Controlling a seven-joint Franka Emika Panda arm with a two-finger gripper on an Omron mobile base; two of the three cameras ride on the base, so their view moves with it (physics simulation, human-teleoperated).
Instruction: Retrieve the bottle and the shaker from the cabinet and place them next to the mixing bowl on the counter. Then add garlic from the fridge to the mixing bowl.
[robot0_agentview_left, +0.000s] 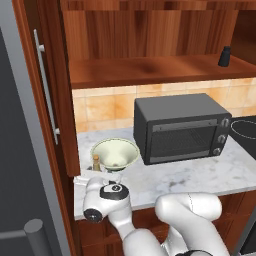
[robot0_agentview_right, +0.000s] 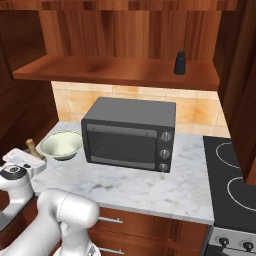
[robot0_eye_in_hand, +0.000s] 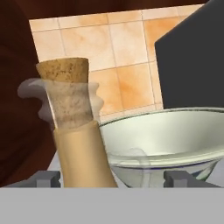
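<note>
The reddish-brown wall cabinet (robot0_agentview_right: 125, 35) stands open above the marbled worktop (robot0_agentview_right: 140, 187), its wooden shelf running over a black toaster oven (robot0_agentview_right: 130, 132) that serves as the centre of the scene. To the oven's left sits the pale cream-green mixing bowl (robot0_agentview_left: 116, 153) (wide rim, small base), close to the oven but not touching it. Just left of the bowl, at the worktop's front corner, the tan bottle (robot0_eye_in_hand: 78, 144) stands upright with its cork stopper on top; from the hand camera its neck rises directly before the bowl's rim. The robot's pincer (robot0_eye_in_hand: 111, 178) has its two dark fingertips (robot0_eye_in_hand: 46, 178) spread wide, one on each side of the bottle's base, not pressing it. The small black shaker (robot0_agentview_right: 180, 63) stands upright on the cabinet shelf, above and to the right of the oven.
</note>
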